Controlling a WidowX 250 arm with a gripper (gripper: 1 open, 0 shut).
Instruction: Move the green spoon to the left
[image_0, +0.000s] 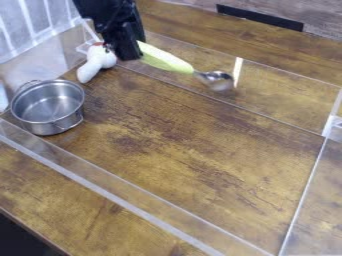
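Wooden table (201, 140) filling view. Gripper (127, 45) clenching green spoon (181, 65) by handle end, bowl trailing right, carrying it leftward toward white utensil (91, 66).

Wooden table (201, 150) carries everything. Steel bowl (47, 105) sits at the left edge, nearer the camera. White utensil (94, 65) lies behind the bowl, just right of it. Gripper (124, 48) is directly right of the utensil, at the handle end of the green spoon (181, 65). Spoon runs from there rightward and slightly toward the camera, its bowl end at table centre-back. Spoon and steel bowl well apart.
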